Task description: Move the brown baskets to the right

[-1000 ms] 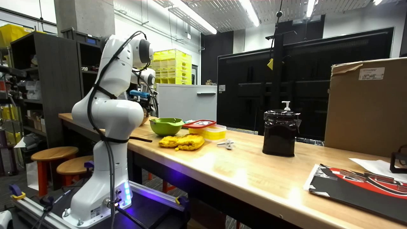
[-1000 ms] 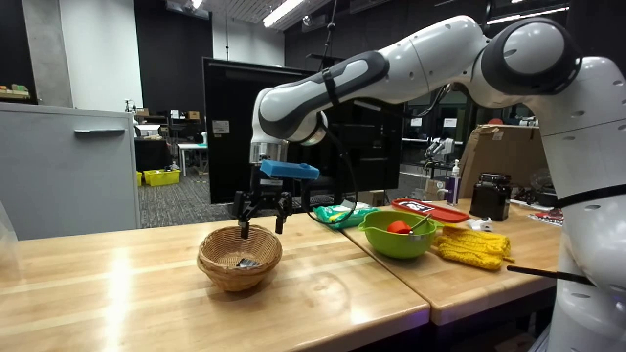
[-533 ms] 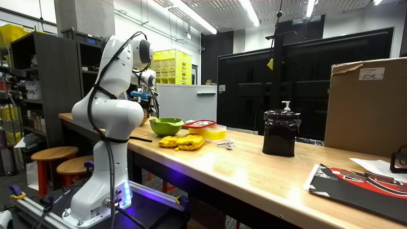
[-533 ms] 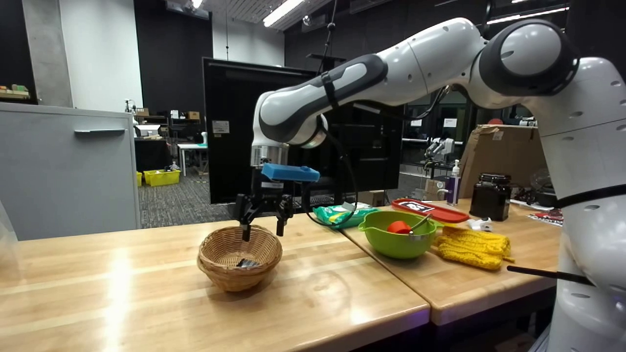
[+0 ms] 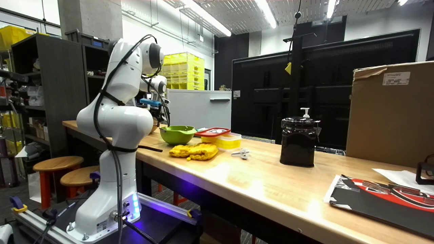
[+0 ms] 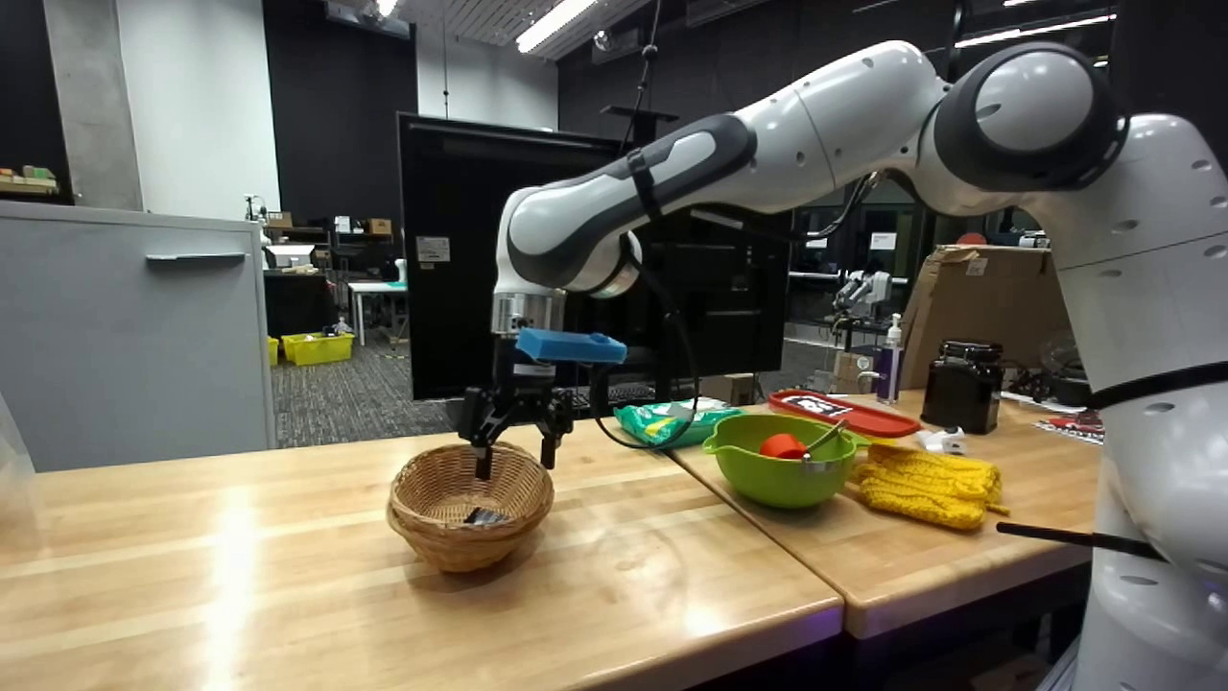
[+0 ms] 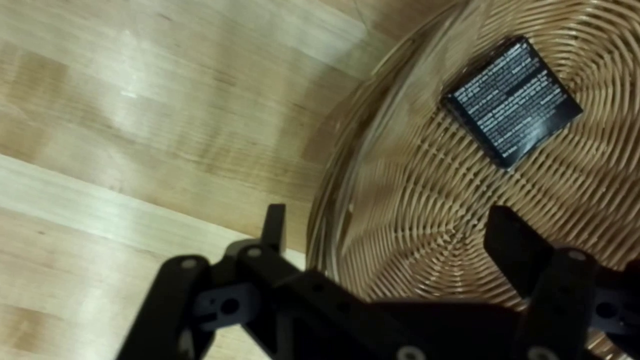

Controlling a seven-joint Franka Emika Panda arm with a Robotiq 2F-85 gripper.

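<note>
The brown basket, shallow, round and woven, stands upright on the wooden table in an exterior view (image 6: 451,542). In an exterior view only a sliver of the basket (image 5: 155,126) shows behind the arm. It fills the right of the wrist view (image 7: 390,200). Only one basket shows. A small black packet (image 7: 515,102) with white print lies inside it. My gripper (image 6: 515,463) is open and empty, pointing down over the basket's rim. In the wrist view, the jaws (image 7: 388,220) straddle the rim: one finger is over the inside, the other outside over the table.
To the right of the basket are a green bowl (image 6: 782,475) with a red item in it, a yellow knitted cloth (image 6: 926,488), a green packet (image 6: 676,422) and a red lid (image 6: 844,413). A black jar (image 6: 962,389) and a cardboard box (image 6: 998,297) stand farther back.
My gripper has moved down slightly toward the basket's rim. It stays open. The basket and the other objects have not moved.
</note>
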